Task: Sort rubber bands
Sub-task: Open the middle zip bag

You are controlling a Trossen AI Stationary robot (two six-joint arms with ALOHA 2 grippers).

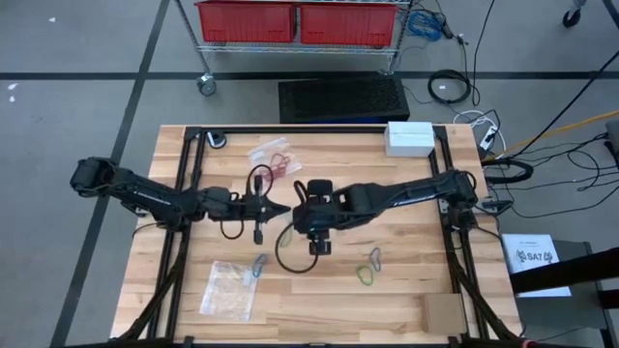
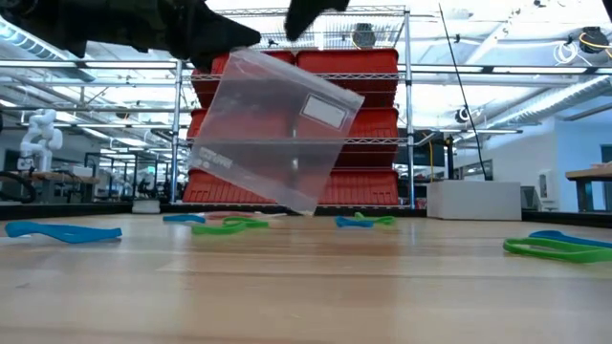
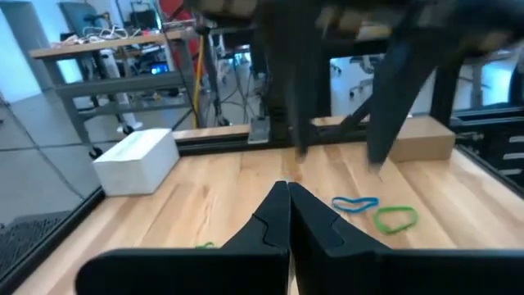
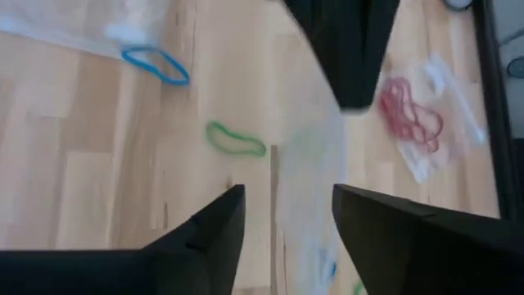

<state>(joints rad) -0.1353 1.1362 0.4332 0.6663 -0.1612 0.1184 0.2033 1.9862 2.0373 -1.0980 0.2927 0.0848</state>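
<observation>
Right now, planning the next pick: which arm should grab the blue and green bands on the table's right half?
Right. The right gripper is open and free, and the green band and blue band lie on its side. The left gripper is shut, holding up the clear bag.

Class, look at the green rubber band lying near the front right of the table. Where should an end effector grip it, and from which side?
Probably from straight above. The green rubber band lies flat on the table, so no side approach gets under it. Pinch one strand across the loop's edge farthest from the blue rubber band close by.
</observation>
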